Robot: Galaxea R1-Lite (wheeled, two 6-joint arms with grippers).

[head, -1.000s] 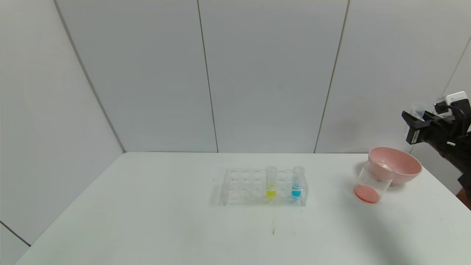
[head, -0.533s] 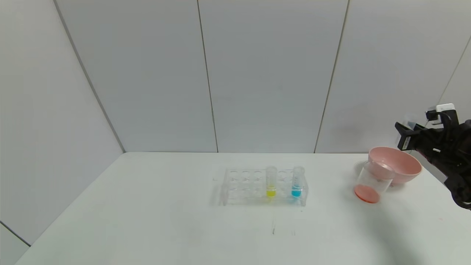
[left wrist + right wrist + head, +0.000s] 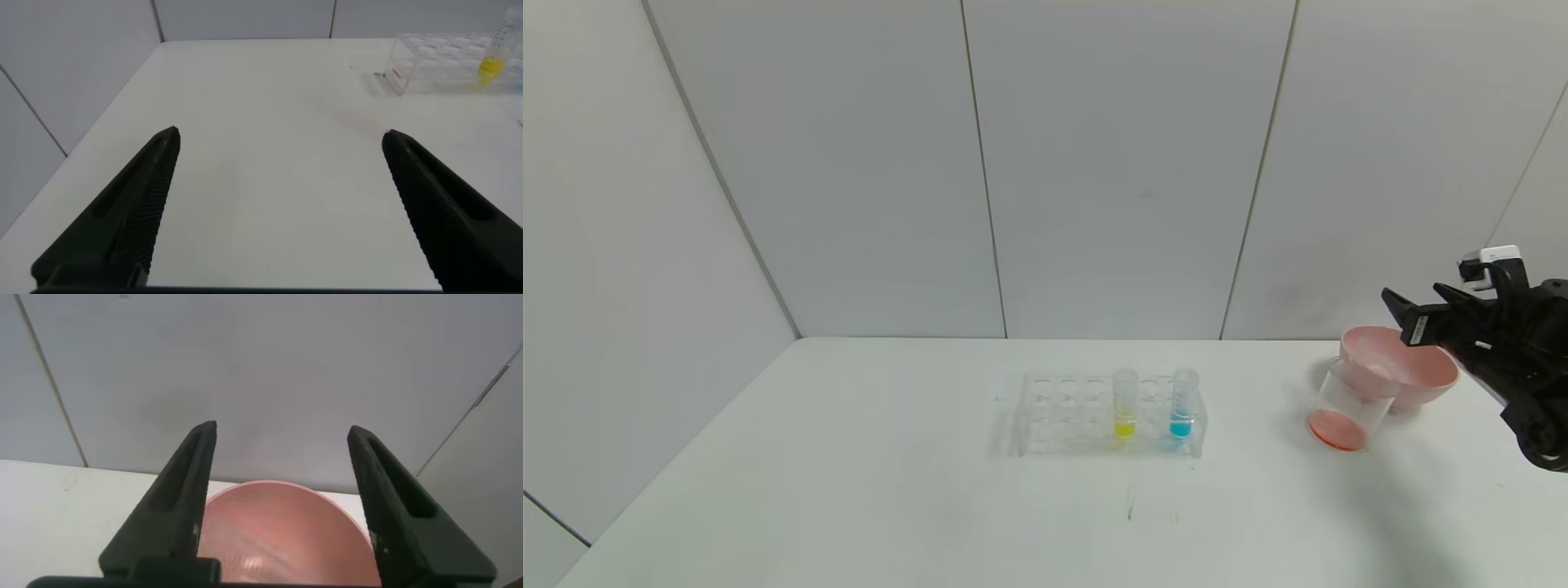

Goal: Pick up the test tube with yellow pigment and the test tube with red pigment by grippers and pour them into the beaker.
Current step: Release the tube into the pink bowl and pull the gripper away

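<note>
Standing upright in the clear rack at centre frame of the head view, the test tube with yellow pigment is untouched; a tube with blue liquid sits two holes to its right. Judged light, rigid, smooth-walled and breakable: thin clear wall, so likely to slip or crack under a hard squeeze. Best hold looks to be on the bare upper length above the rack top, well above the liquid, lifting straight up so it does not bind in its hole.

The beaker is at right of frame on the counter, touching or just in front of the pink bowl; cannot tell which. It has a layer of orange-red liquid at the bottom.

Right gripper is above the bowl at the right edge of frame; right wrist view shows its fingers spread with nothing between them. Left gripper appears only in its own wrist view, fingers spread wide over bare counter, rack far off at upper right of that frame.

Hidden or unclear: the test tube with red pigment is not visible in any view. Bowl interior is largely visible; its contents are unreadable. Rack hole edges are faint.
</note>
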